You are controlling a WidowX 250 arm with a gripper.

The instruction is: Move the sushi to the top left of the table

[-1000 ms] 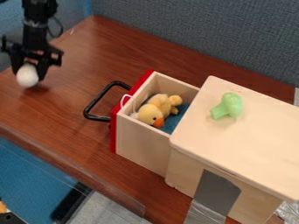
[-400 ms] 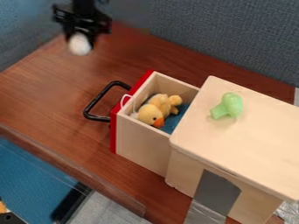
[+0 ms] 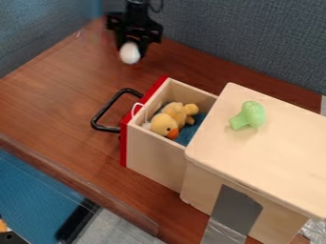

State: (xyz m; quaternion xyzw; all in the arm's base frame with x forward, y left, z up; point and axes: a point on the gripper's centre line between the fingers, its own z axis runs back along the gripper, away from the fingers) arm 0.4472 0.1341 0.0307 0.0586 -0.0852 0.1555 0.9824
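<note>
Claw [image 3: 132, 52] outside, duck [image 3: 164, 124] inside drawer [image 3: 154, 159]

The camera view looks from above, at a slant, down on the counter [image 3: 57, 102]. It faces toward the grey partition [image 3: 248, 40], which rises behind. The camera stands at moderate distance: one can look into the open drawer [image 3: 156, 164], while the wooden box [image 3: 267, 147] is cut by the right border. The counter's near edge crosses the lower left diagonally.
</note>
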